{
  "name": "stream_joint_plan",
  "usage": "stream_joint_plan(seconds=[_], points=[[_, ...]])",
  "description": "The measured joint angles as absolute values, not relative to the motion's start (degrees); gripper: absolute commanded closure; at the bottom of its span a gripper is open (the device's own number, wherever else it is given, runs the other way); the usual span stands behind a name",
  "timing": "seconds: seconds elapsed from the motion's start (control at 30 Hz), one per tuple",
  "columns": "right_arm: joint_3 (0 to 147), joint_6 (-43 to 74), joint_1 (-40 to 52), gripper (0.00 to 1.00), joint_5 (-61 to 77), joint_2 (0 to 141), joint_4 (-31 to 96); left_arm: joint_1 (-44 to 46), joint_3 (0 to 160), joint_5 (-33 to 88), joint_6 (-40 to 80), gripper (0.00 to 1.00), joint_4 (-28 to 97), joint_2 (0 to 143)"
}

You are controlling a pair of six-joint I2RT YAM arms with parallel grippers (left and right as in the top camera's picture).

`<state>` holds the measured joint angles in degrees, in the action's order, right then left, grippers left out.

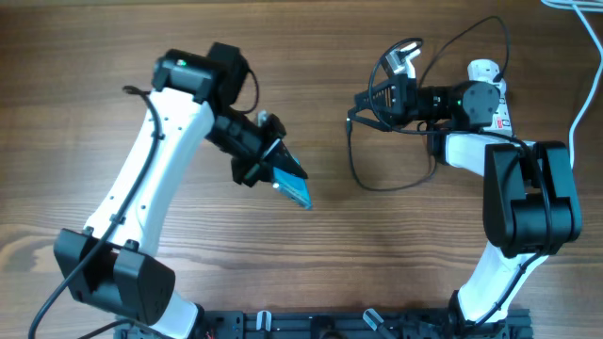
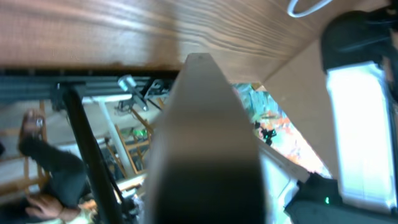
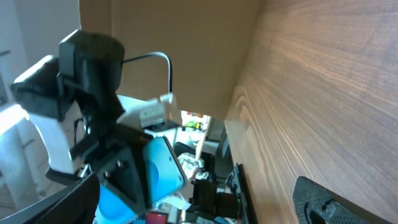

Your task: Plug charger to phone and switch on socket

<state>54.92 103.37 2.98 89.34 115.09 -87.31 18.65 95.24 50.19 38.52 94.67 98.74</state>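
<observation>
Phone (image 1: 297,191): held off desk (image 1: 311,273), teal face tilted, clamped in left pincer (image 1: 273,168). Charger (image 1: 382,187): thin black cable looping on desk right of phone, running up toward right arm; plug end cannot tell. Right pincer (image 1: 360,105): right of phone, 2 fingers spread wide apart, nothing between. Socket (image 1: 487,71): far right of phone, partly under right arm. Thick white cord (image 1: 582,66) beyond.
</observation>
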Motion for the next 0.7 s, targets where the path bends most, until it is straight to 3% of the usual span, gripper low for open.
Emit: stream_joint_plan(seconds=[0.2,0.7], points=[[54.87,103.35,2.98,0.0,89.34,115.09,-85.73,23.0,95.24,49.78,50.96,0.96,94.76,98.74],[54.87,103.35,2.98,0.0,89.34,115.09,-85.73,22.98,95.24,75.2,53.08,0.96,94.91,98.74]])
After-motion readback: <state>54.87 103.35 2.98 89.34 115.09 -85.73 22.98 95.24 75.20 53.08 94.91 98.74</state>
